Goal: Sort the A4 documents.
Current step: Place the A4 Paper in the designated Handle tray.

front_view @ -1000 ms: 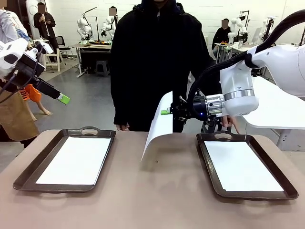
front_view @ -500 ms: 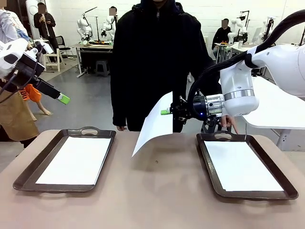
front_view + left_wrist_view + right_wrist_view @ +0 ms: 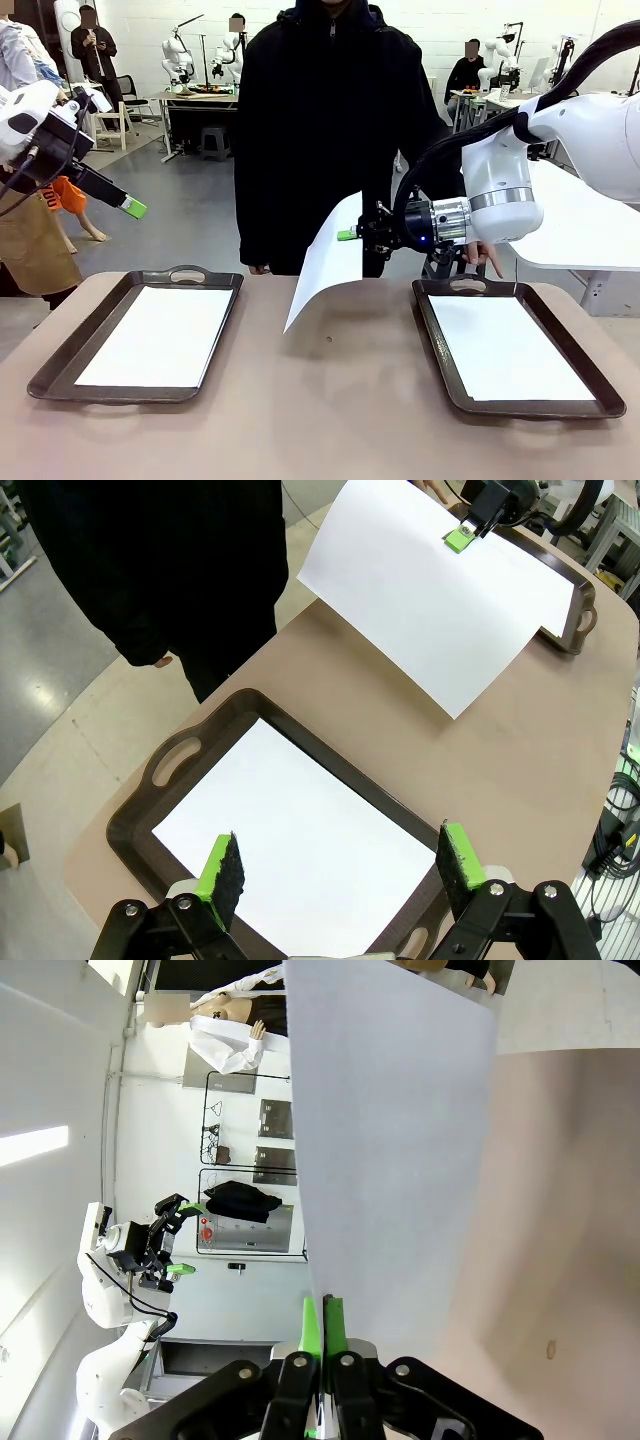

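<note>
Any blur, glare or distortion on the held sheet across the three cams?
Front view: held sheet sharp, evenly lit. Left wrist view: crisp, table edge bowed by the wide angle. Right wrist view: sheet grey and shaded, bright wall glare behind.

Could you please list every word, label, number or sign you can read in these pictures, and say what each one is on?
None can be read.
The held sheet in the right hand: blank.
The sheets in the left tray and right tray: blank.
Black-framed racks in the right wrist view: any text there is too small to read.
</note>
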Tool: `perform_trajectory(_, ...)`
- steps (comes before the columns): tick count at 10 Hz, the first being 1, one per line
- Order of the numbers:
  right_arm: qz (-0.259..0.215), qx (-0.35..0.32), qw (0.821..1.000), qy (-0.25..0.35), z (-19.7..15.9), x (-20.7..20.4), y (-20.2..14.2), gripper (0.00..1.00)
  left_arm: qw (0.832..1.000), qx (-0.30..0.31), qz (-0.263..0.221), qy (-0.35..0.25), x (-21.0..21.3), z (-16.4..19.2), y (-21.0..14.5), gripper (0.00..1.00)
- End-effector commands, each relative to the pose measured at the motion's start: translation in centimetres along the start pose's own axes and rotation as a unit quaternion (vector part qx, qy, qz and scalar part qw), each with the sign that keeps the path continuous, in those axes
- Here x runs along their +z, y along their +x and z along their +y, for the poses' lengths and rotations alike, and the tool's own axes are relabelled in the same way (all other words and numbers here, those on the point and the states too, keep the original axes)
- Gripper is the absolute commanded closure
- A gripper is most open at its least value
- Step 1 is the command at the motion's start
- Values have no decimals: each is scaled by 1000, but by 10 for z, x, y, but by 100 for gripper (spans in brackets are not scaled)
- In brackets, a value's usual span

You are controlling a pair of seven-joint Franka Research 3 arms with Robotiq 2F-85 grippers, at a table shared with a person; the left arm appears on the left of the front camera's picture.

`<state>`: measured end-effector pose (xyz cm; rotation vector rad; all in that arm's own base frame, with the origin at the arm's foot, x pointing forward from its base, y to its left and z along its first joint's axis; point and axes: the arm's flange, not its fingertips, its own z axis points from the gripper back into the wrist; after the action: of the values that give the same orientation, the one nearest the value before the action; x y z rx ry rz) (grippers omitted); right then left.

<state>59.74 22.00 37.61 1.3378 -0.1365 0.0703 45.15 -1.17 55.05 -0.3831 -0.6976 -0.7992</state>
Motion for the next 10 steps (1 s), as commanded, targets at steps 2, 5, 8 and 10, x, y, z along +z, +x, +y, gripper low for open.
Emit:
perform_trajectory(2, 0, 0, 1000, 0, 0, 0, 0, 99, 1000, -3, -1, -1, 1, 0, 0, 0)
perform_trajectory(5, 54, 78, 995, -40, 31, 97, -34, 99, 1000, -3, -1, -1, 1, 0, 0, 0)
perform_trajectory(8, 59, 80, 992, -81, 30, 164, -56, 99, 1000, -3, -1, -1, 1, 0, 0, 0)
perform_trajectory(10, 69, 50, 992, -95, 11, 191, -62, 99, 1000, -3, -1, -1, 1, 0, 0, 0)
